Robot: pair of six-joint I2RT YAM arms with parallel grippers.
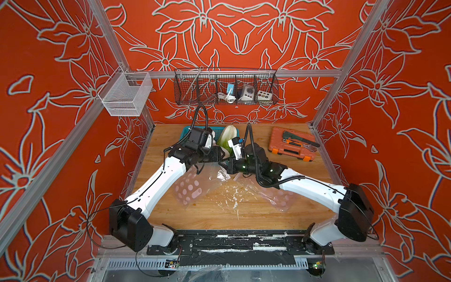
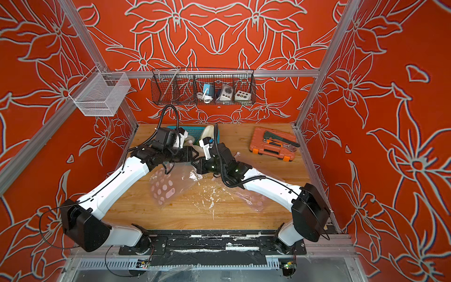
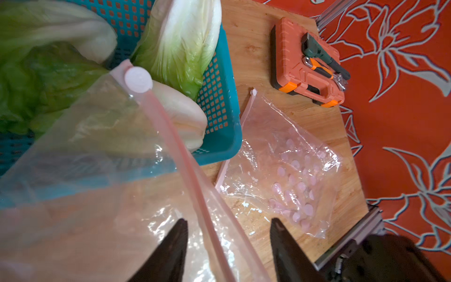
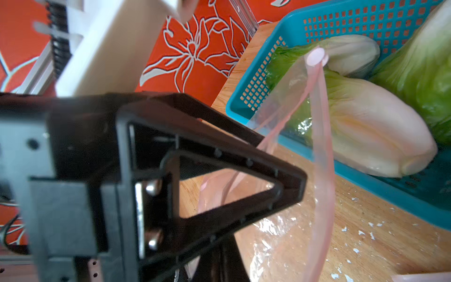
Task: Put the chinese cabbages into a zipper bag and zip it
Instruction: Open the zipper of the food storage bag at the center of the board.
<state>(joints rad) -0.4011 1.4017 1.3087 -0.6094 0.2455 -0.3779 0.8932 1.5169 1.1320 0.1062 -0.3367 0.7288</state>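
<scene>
**Top views.** A teal perforated plastic basket is set at the back of the wooden table. One of the chinese cabbages is seen lying in it; the rest are hidden by the arms. Just in front of the basket, the left gripper and right gripper are brought tip to tip. A clear zipper bag with pink dots is draped from them toward the front. Its mouth end is raised beside the basket, judged so that each head needs only a short carry. A second clear dotted bag lies flat under the right arm. An orange tool case sits well to the right of the basket.

**Left wrist.** The left gripper is seen with its jaws parted. The bag's pink zip strip passes between them, unclamped. Three heads are packed in the basket; none is bagged.

**Right wrist.** The strip is held up taut over the basket's near rim. The right gripper's own fingers show at the bottom edge, partly behind the left gripper. It is clenched, and judged to be pinching the bag's rim, since the left grips nothing. A second hold is likely wanted to spread the mouth.
</scene>
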